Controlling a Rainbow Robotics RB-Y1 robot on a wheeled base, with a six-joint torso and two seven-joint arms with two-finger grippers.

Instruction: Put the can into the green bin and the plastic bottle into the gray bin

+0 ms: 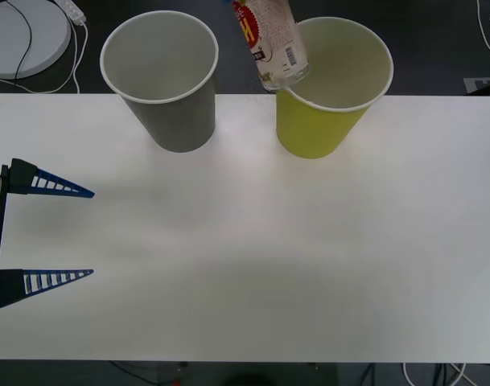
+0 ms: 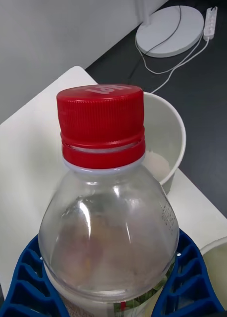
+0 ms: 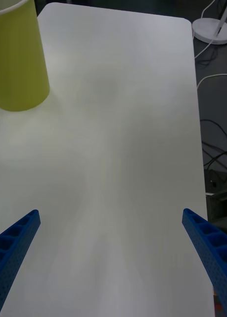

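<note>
bottle held aloft between the gray bin and green bin

the bottle is clear, with a red ribbed cap and a red, yellow and white label; in the front view it hangs tilted at the table's far edge, its base over the green bin's rim. the right wrist view adds the right gripper, blue fingers clamped on the bottle's body, cap pointing toward the gray bin's white inside. the left gripper hovers spread apart over the table's left side, and its wrist view shows the green bin's outer wall.
</note>
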